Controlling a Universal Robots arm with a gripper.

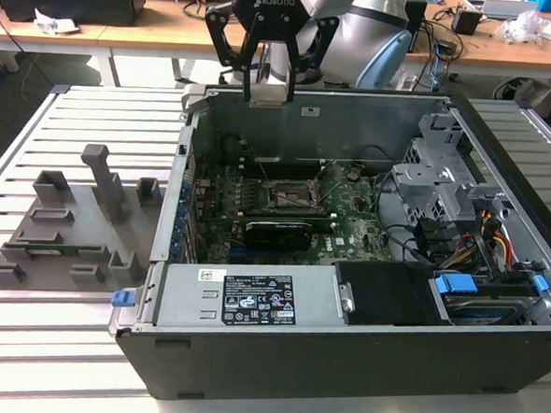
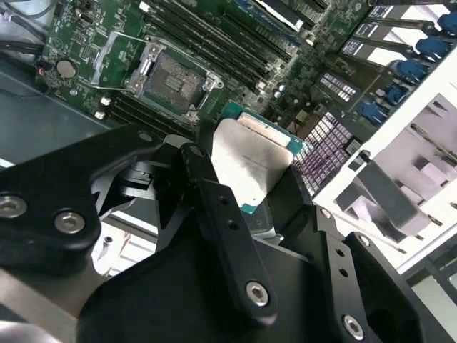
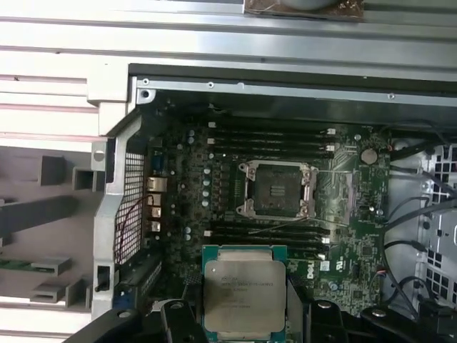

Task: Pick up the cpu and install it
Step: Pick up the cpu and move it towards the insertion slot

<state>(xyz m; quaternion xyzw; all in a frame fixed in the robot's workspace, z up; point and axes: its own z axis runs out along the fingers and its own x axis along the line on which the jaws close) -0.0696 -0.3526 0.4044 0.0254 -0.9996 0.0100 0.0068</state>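
Since gripper (image 1: 269,86) clamps cpu (image 3: 245,293) between closed fingers, pick-up step judged complete. Cpu location: held in air above open computer case (image 1: 341,360), metal top toward first wrist view, apart from motherboard. Socket (image 3: 278,189): frame open, dark centre bare, nothing seated. Install step judged outstanding. Count: one cpu, one gripper, one socket, one case, one long black card (image 1: 279,233) near socket, one grey holder tray (image 1: 68,241) on table, at exterior view's left of case.
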